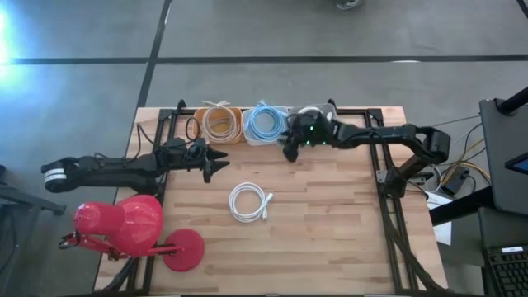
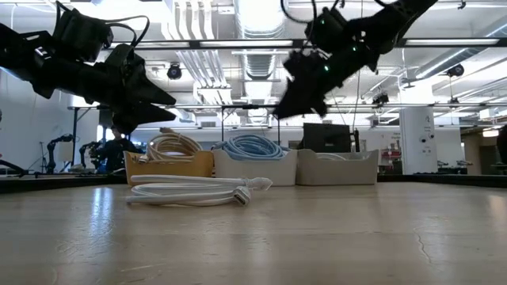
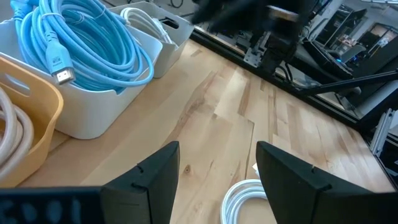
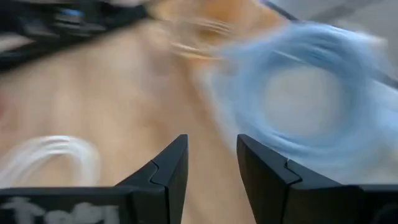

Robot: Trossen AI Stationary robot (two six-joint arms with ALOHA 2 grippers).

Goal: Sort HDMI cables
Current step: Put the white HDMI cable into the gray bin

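Note:
A white cable coil [image 1: 250, 202] lies flat on the table's middle; it also shows in the low view [image 2: 198, 191], the left wrist view [image 3: 245, 200] and the right wrist view [image 4: 46, 158]. Beige coils [image 1: 219, 122] fill the tan tub [image 2: 169, 165], light blue coils [image 1: 266, 122] the middle white tub [image 3: 99, 112], white coils [image 3: 146, 22] the right white tub [image 2: 337, 167]. My left gripper [image 1: 221, 161] is open and empty, above the table left of the loose coil. My right gripper [image 1: 290, 152] is open and empty, raised just in front of the blue tub.
A red desk lamp [image 1: 132, 231] lies at the table's near left corner. The three tubs stand in a row along the far edge. Black frame rails [image 1: 384, 177] run along the table's left and right sides. Bare wood lies around the loose coil.

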